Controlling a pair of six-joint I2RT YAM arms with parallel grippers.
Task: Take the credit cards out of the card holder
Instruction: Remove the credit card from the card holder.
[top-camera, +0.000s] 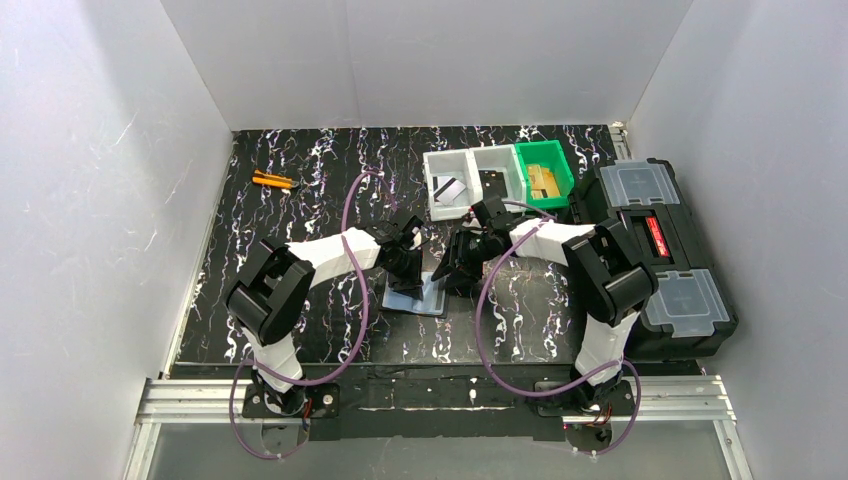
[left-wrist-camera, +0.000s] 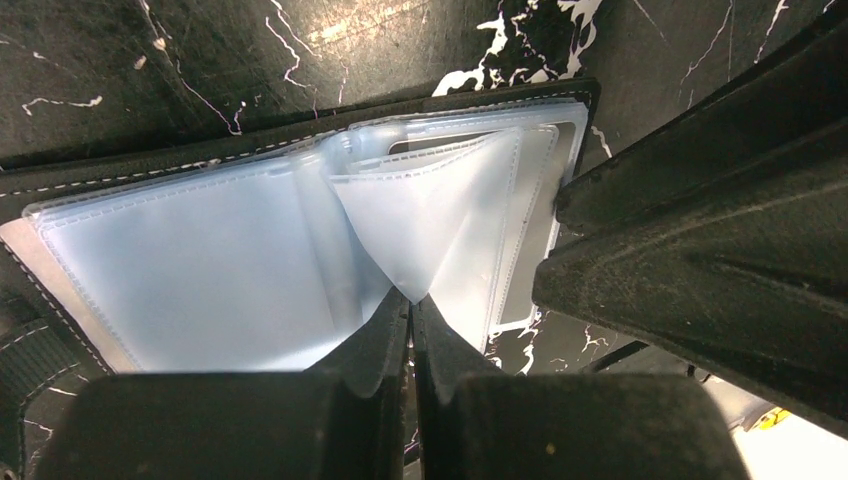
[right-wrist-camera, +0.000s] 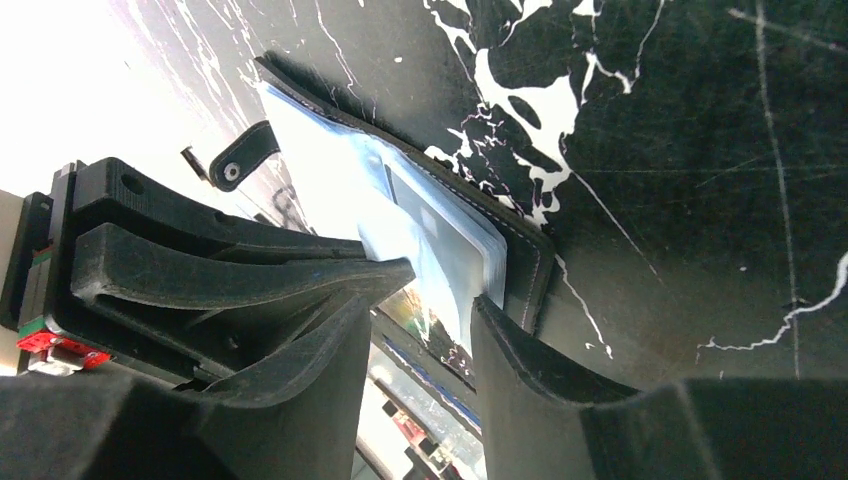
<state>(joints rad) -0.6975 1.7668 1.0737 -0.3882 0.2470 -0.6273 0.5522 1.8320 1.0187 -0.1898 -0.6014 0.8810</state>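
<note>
The card holder (top-camera: 432, 302) lies open on the dark marbled table between my two grippers. Its clear blue-grey sleeves (left-wrist-camera: 200, 250) fan out. My left gripper (top-camera: 408, 268) is shut on the lower corner of one sleeve (left-wrist-camera: 440, 210) and lifts it into a tent at the fingertips (left-wrist-camera: 412, 298). My right gripper (top-camera: 452, 272) is at the holder's right edge (right-wrist-camera: 520, 255). Its jaws stand apart (right-wrist-camera: 438, 290) with the sleeves' corner reaching between them. A grey card (right-wrist-camera: 440, 235) shows inside a sleeve. Another credit card (top-camera: 450, 189) lies in a white bin.
Two white bins (top-camera: 470, 165) and a green bin (top-camera: 543, 175) with tan blocks stand at the back. A large black toolbox (top-camera: 665, 250) fills the right side. An orange tool (top-camera: 272, 180) lies at the back left. The right finger (left-wrist-camera: 700, 230) crowds the left wrist view.
</note>
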